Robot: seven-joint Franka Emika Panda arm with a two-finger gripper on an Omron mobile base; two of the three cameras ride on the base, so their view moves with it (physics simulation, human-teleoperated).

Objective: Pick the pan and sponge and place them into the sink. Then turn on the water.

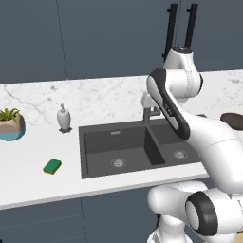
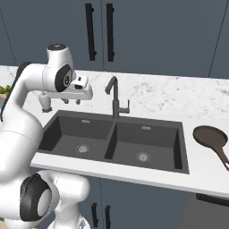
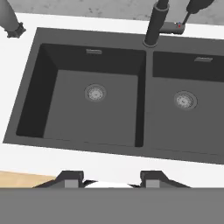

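Note:
The dark grey double-basin sink (image 1: pixel 97 142) (image 2: pixel 147 130) (image 3: pixel 100 118) is set in the white counter, and both basins hold nothing. My gripper (image 2: pixel 71 101) (image 3: pixel 112 177) hangs above the left basin near its front rim, pointing down, open, with nothing between its fingers. The dark brown pan (image 2: pixel 209 135) (image 1: pixel 232 120) lies on the counter right of the sink, its handle toward the front. The green and yellow sponge (image 1: pixel 52 166) lies on the counter left of the sink. The dark gooseneck faucet (image 2: pixel 115 96) (image 3: pixel 154 27) stands behind the centre divider; no water runs.
A white soap dispenser (image 1: pixel 63 118) (image 3: pixel 8 19) stands at the sink's back left corner. A potted plant (image 1: pixel 10 124) sits at the far left of the counter. Dark cabinet doors with black handles (image 2: pixel 100 31) rise behind the counter.

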